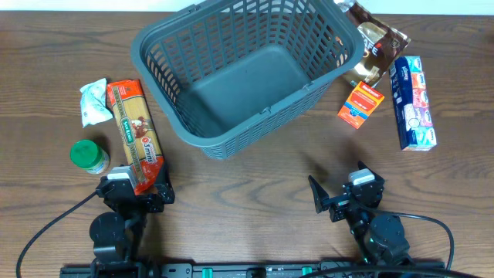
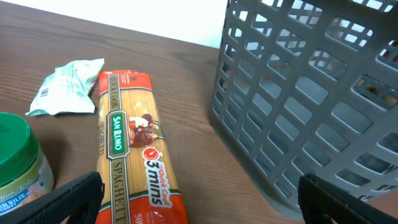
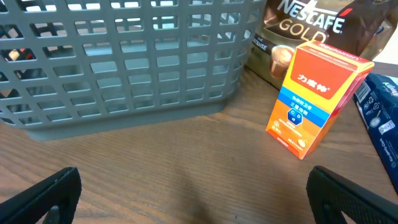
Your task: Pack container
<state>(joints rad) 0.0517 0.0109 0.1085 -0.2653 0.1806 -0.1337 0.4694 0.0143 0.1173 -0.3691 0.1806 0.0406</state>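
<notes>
Wooden table (image 1: 255, 177): brown grain, matt surface; it carries everything listed below.

The container (image 1: 255, 127): you see a dark grey plastic basket, rectangular with rounded corners, lattice walls and a solid, bare base. It stands upright at the far centre of the table, turned at an angle.

Spaghetti packet (image 1: 137, 135): long, flat, clear film with red and green print. It lies left of the container, well apart from its wall.

Tissue pack (image 1: 411, 102): a blue, oblong soft pack, right of the container and the farthest item from it on that side.

Coffee bag (image 1: 376, 45): glossy brown foil with crinkled edges, against the container's far right corner.

Orange box (image 1: 360, 103): stiff card with a blue band, just beside the container's right wall and nearer to you than the coffee bag.

White sachet (image 1: 94, 101): crumpled film, left of the container, beside the spaghetti packet's far end.

Jar (image 1: 89, 156): round with a ribbed green lid, left of the container and on the near side of the sachet.

Left gripper (image 2: 199, 202): black fingers spread wide, jaws open. The packet's near end lies below them, and you cannot tell whether they touch it.

Right gripper (image 3: 196, 196): jaws open and holding nothing, over bare wood on the container's near side.
</notes>
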